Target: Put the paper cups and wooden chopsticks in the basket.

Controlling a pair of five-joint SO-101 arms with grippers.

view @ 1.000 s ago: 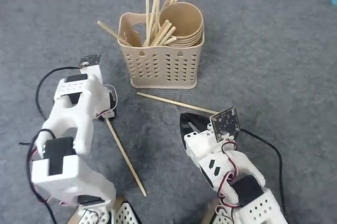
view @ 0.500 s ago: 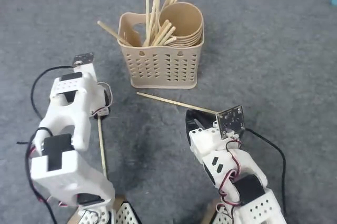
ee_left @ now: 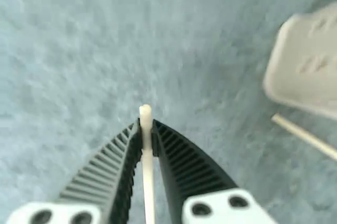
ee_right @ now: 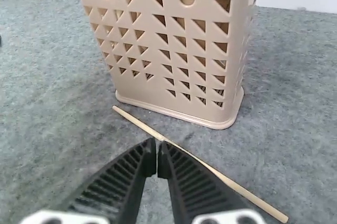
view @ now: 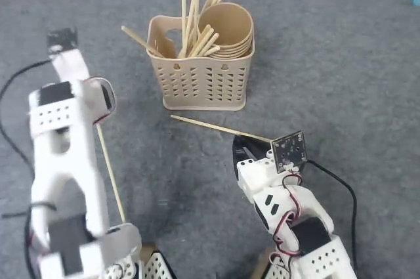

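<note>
- The basket (ee_right: 174,39) stands just ahead of your right gripper (ee_right: 157,153). It looks like light plastic and will likely slide if nudged.
- The paper cups (view: 233,26) sit nested inside it.
- Your left gripper (ee_left: 146,129) is clamped on the held chopstick (ee_left: 148,182) near one end. The stick is light and stiff, and likely to swing.
- The loose chopstick (ee_right: 210,170) lies just past the right gripper's closed, empty tips. Pinch it mid-length.

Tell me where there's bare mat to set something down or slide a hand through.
Widest free patch: the mat right of the basket. A smaller one lies between the held chopstick and the right arm. Crowded in front of the basket, where the loose chopstick lies by the right gripper.
</note>
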